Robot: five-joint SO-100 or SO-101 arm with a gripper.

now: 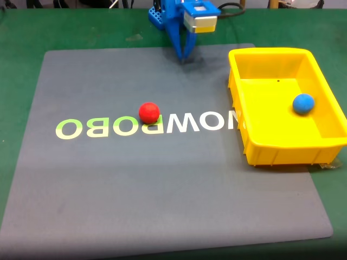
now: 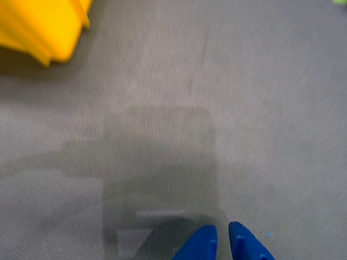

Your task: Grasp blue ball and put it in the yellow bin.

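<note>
The blue ball (image 1: 303, 103) lies inside the yellow bin (image 1: 271, 146), on its floor toward the right wall. The bin stands on the right side of the grey mat in the fixed view, and one of its corners (image 2: 43, 32) shows at the top left of the wrist view. My blue gripper (image 1: 184, 58) hangs at the back of the mat, left of the bin, pointing down close to the mat. In the wrist view its fingertips (image 2: 222, 238) sit nearly together with a thin gap and nothing between them.
A red ball (image 1: 149, 112) rests on the grey mat (image 1: 108, 189) near its middle, on the pale green lettering (image 1: 97, 128). Green table surface (image 1: 21, 32) surrounds the mat. The arm's blue base (image 1: 160, 16) stands at the back edge.
</note>
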